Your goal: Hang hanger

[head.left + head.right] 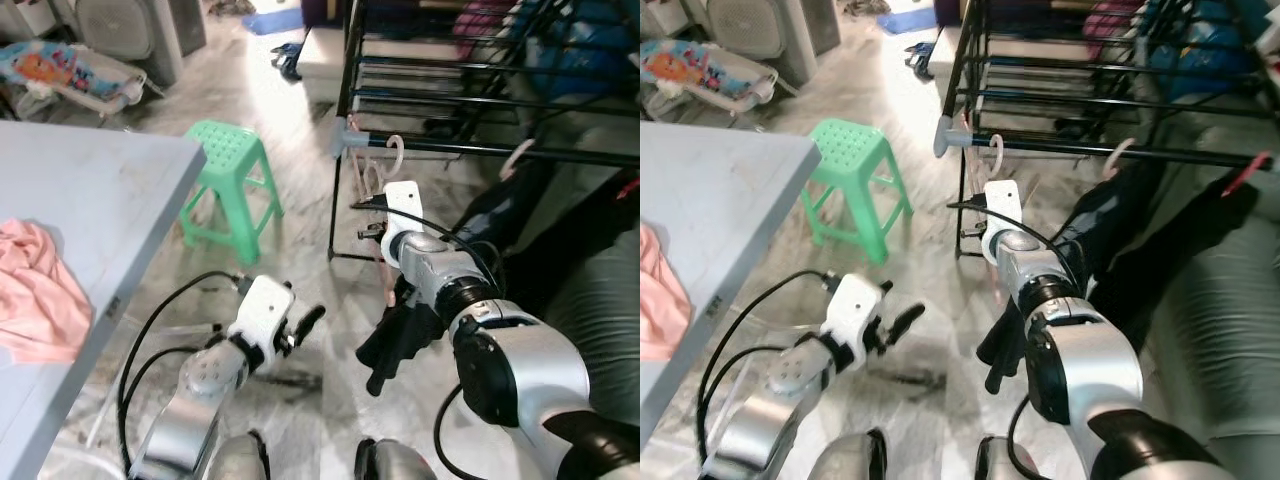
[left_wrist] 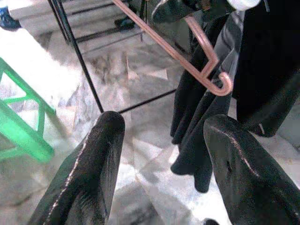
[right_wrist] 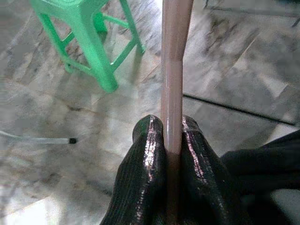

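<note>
The right gripper (image 3: 172,154) is clamped tight on a thin pale-pink plastic hanger (image 3: 176,70), its two glossy black fingers (image 3: 145,164) pressed flat against either side of the smooth, flat-edged bar, which runs straight out from the pinch. In the head views that arm is raised toward the black metal clothes rack (image 1: 470,150), and the hanger is bare, while a dark, limp garment (image 1: 400,340) on the rack droops in soft folds below the wrist; the hanger's curved hook (image 1: 396,152) sits just beside the rack's horizontal rail, though whether it is already over the rail cannot be told. The step in hand looks like the final approach: bringing the hook onto the rail. The next move seems to call for a small lift and tip so the hook's open mouth clears the thin round rail, then a gentle lowering before the pinch is released. The left gripper (image 2: 159,154) hangs low over the floor with its thick, rounded black fingers spread wide and holding nothing. Further out stand a bright green moulded plastic stool (image 1: 228,190) with a perforated square seat, a flat grey table (image 1: 90,190) bearing a crumpled salmon-pink cloth (image 1: 35,290), and a polished marble-patterned floor (image 1: 300,250); other dark clothes (image 1: 1120,240) already hang on the rack.
</note>
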Robot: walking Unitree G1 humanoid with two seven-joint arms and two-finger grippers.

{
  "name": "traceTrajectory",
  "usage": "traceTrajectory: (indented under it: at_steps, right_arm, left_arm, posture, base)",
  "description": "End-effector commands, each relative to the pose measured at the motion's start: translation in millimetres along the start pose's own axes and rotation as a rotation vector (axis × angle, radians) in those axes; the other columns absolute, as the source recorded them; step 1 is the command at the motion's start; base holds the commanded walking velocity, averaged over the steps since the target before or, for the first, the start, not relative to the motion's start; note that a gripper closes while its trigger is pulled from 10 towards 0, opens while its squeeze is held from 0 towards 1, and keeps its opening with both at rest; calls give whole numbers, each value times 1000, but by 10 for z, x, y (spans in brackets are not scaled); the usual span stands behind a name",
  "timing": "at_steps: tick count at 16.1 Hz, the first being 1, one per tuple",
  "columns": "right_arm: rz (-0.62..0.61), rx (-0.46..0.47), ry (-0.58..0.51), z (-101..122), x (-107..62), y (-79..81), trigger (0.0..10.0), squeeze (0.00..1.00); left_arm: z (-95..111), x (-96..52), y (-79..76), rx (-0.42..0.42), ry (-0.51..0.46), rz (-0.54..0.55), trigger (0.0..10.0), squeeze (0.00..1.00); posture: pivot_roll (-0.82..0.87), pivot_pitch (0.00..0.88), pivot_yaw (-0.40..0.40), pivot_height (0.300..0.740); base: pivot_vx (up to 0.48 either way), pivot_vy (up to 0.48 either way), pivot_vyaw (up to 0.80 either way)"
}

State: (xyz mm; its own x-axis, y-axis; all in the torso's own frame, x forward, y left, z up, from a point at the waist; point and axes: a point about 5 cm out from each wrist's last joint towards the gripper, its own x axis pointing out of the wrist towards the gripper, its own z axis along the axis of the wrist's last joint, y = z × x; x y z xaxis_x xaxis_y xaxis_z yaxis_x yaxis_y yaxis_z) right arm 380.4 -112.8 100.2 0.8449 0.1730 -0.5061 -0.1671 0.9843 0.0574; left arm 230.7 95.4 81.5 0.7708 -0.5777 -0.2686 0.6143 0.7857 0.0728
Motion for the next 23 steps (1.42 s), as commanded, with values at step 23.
traceTrajectory:
  at_steps: [23]
  right_arm:
    - [-183,-114,-187,-1072,-917,-189,10000,0]
  left_arm:
    - [203,1,243,-36,-89,31,10000,0]
  posture:
    - [24,96,33,740]
  base:
    - [23,124,0]
